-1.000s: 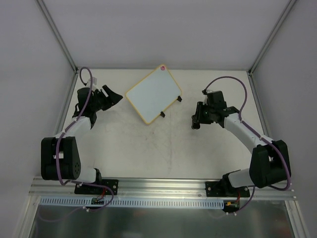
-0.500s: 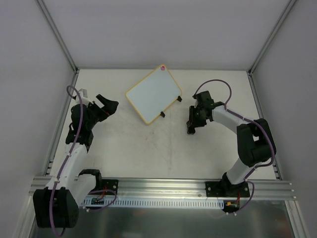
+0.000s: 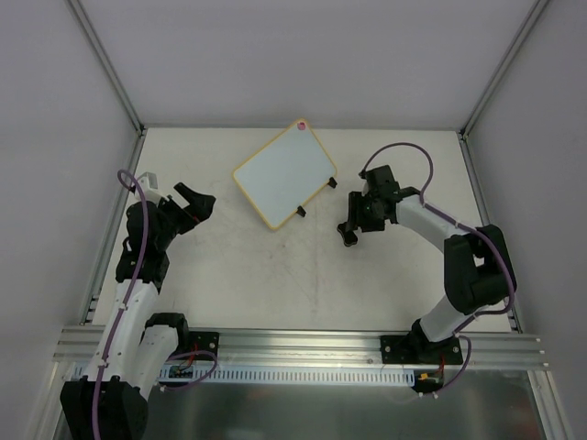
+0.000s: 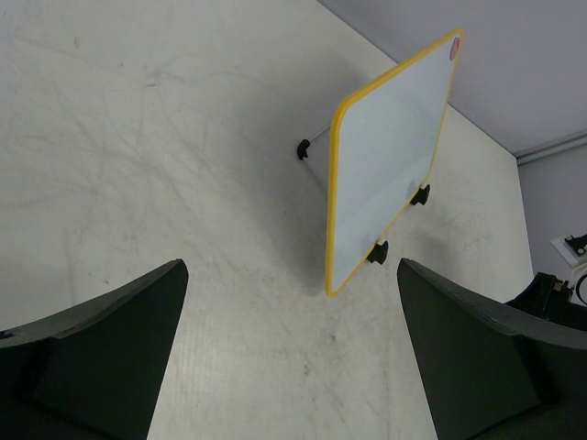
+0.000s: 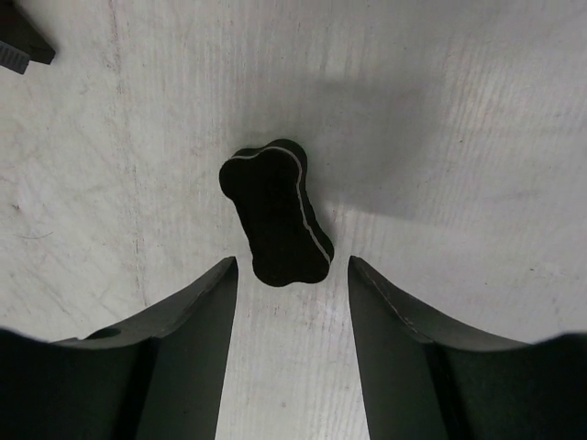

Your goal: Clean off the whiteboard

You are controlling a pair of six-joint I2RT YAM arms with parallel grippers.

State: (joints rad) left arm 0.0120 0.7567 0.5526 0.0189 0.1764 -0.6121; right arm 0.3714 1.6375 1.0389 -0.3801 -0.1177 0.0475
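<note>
The whiteboard (image 3: 284, 174) lies at the back middle of the table, white with a yellow rim, a pink dot at its far corner and two black clips on its right edge. I see no marks on it. It also shows in the left wrist view (image 4: 390, 160), propped up at a tilt. My left gripper (image 3: 194, 203) is open and empty, left of the board and apart from it (image 4: 292, 275). My right gripper (image 3: 352, 225) is open, its jaws on either side of the near end of a small black bow-shaped block (image 5: 275, 213) that lies on the table (image 3: 348, 238), with a gap on each side.
The pale scuffed table (image 3: 275, 275) has grey walls with metal posts on three sides. The arm bases sit on a metal rail (image 3: 293, 344) at the near edge. A dark object's corner (image 5: 23, 41) shows at the top left of the right wrist view.
My left arm has drawn back toward the near left, away from the board. My right gripper has brought the black block left and down to the table and let it go. The board has not moved.
</note>
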